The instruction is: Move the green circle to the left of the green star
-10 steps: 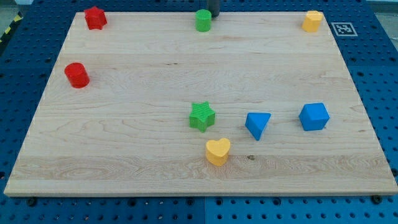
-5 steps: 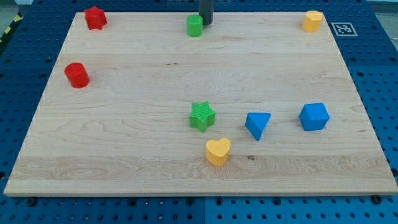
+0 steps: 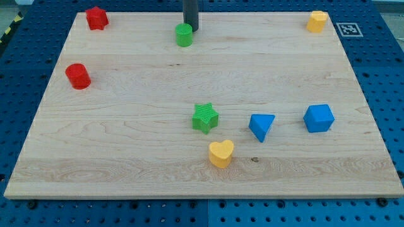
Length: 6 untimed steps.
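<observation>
The green circle (image 3: pixel 184 34) is a small green cylinder near the view's top, a little left of centre. My tip (image 3: pixel 191 29) is right against its upper right side. The green star (image 3: pixel 205 118) lies near the middle of the board, well below the circle and slightly to its right.
A red block (image 3: pixel 96 17) sits at the top left and a red cylinder (image 3: pixel 78 75) at the left. A yellow block (image 3: pixel 317 21) sits at the top right. A yellow heart (image 3: pixel 221 153), a blue triangle (image 3: pixel 261 126) and a blue cube (image 3: pixel 318 118) lie near the star.
My tip has moved left and slightly down, and the green circle has slid left and down with it. The other blocks have not moved.
</observation>
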Motion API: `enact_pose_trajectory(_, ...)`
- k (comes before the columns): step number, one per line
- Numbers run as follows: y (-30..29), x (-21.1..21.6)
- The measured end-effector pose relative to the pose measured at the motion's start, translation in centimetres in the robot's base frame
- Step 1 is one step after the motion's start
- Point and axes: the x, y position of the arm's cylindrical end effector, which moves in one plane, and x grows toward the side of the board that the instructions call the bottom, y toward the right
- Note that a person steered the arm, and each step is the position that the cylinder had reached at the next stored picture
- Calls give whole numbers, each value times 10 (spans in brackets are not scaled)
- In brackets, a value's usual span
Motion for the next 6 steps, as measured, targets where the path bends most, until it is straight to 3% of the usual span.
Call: enact_pose_trajectory(6,-48,63)
